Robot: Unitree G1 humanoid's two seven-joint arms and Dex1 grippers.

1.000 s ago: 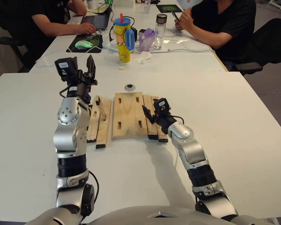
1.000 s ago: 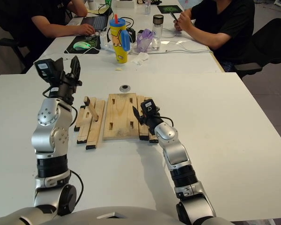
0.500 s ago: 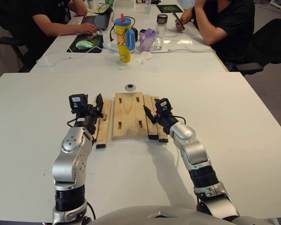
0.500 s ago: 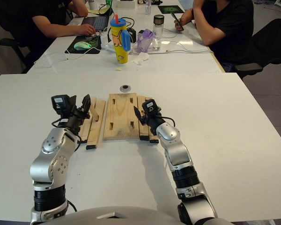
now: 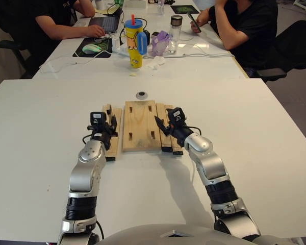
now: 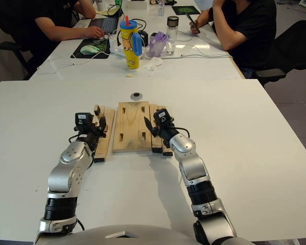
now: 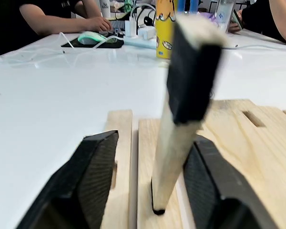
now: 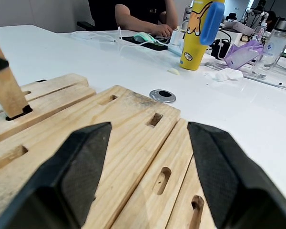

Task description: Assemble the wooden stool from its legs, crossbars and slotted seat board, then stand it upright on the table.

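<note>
The slotted seat board (image 5: 139,125) lies flat mid-table, with flat wooden legs to its left (image 5: 114,139) and right (image 5: 169,139). A short crossbar (image 7: 181,119) stands upright in a slot of the left legs. My left gripper (image 5: 107,125) is low over those legs and open, its dark fingers (image 7: 93,181) either side of the crossbar, which is nearer one finger. My right gripper (image 5: 160,126) hovers open just above the seam between the board's right edge and the right legs; its fingers (image 8: 81,167) are spread wide with nothing between them.
A small round metal disc (image 5: 141,95) lies just beyond the board. The far table holds a yellow cup (image 5: 134,43), a bottle (image 5: 175,30), a laptop and cables, with people seated there. White tabletop (image 5: 255,132) stretches to both sides.
My left arm has dropped from a raised pose beside the parts down to the left legs, bringing its gripper around the upright crossbar. The right arm has barely moved.
</note>
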